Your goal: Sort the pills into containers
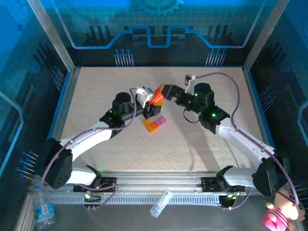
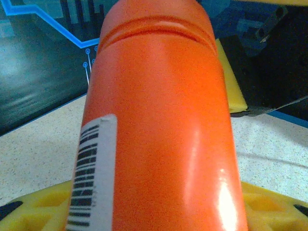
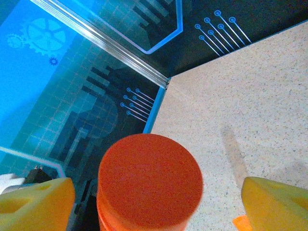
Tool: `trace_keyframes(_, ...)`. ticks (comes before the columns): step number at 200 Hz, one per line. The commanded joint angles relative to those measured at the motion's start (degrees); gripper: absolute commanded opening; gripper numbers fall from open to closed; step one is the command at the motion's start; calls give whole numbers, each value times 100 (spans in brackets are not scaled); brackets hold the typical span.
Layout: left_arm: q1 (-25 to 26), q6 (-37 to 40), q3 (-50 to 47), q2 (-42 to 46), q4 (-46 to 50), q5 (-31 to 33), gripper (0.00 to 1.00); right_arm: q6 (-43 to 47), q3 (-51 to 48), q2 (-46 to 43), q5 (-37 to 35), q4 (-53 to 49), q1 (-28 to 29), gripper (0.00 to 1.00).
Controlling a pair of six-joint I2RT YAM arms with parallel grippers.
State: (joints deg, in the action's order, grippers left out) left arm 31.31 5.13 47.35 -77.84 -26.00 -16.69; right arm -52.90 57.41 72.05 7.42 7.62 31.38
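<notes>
bottle (image 1: 156, 96): frame centre, between left hand (image 1: 149, 104) and right hand (image 1: 166, 91)
containers (image 1: 154, 123): on the worktop (image 1: 202, 144), just below the bottle

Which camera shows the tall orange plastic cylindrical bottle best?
The left wrist view: the tall orange plastic bottle is close, with its white barcode label readable. The right wrist view shows just its round end; the top external view shows it small and distant.

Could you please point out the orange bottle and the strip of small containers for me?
orange bottle (image 2: 159, 134): left wrist view, middle of its side wall.
containers (image 1: 154, 124): top external view, where the orange part meets the pink.
</notes>
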Motion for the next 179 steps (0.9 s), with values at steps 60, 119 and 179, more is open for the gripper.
trace_keyframes(60, 68, 173, -20, -2, -178, -1, 0, -82, 384, 264, -145, 165, 174, 79)
trace_keyframes(119, 70, 108, -15, 6, -169, -27, 0, 55, 366, 277, 124, 359, 152, 43)
trace_keyframes(179, 44, -393, -123, 240, -235, -509, 0, 1339, -432, 263, 3016, 2463, -815, 45)
